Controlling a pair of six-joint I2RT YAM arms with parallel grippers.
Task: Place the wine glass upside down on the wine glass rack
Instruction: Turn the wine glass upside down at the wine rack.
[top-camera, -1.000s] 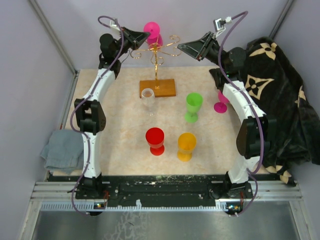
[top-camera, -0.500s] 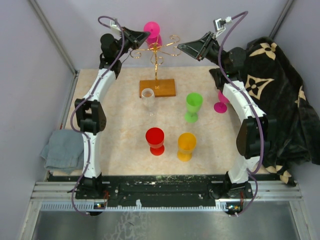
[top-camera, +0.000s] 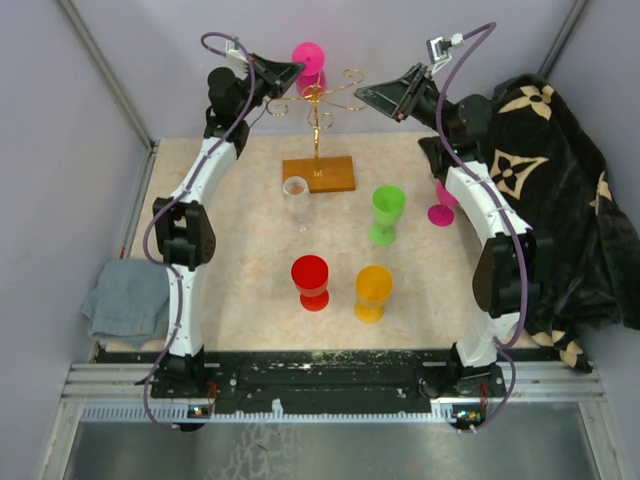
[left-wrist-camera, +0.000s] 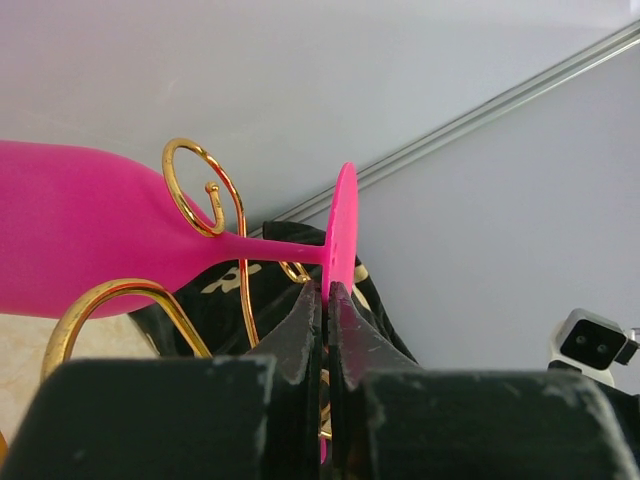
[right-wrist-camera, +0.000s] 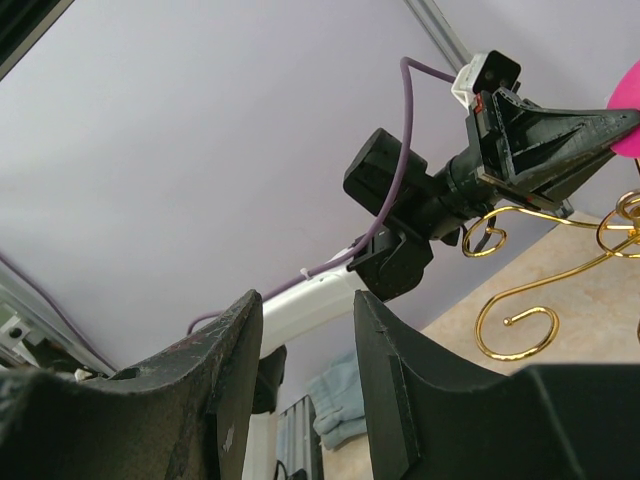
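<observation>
The gold wire rack (top-camera: 318, 100) stands on its orange-brown wooden base (top-camera: 318, 176) at the back of the table. My left gripper (top-camera: 293, 68) is shut on the foot (left-wrist-camera: 343, 230) of a pink wine glass (top-camera: 308, 58), held high beside the rack's scroll arms. In the left wrist view the glass (left-wrist-camera: 80, 240) lies sideways with its stem passing a gold curl (left-wrist-camera: 205, 200). My right gripper (top-camera: 362, 93) is open and empty, raised to the right of the rack; its view shows gold scrolls (right-wrist-camera: 515, 315).
A clear glass (top-camera: 296, 200), a green glass (top-camera: 387, 213), a red glass (top-camera: 311, 281) and an orange glass (top-camera: 373, 292) stand on the table. Another pink glass (top-camera: 441, 210) is at the right by a dark patterned cloth (top-camera: 560, 190). A grey towel (top-camera: 125, 300) lies left.
My left gripper has moved slightly right with the pink glass, toward the rack's top. The right arm has not moved.
</observation>
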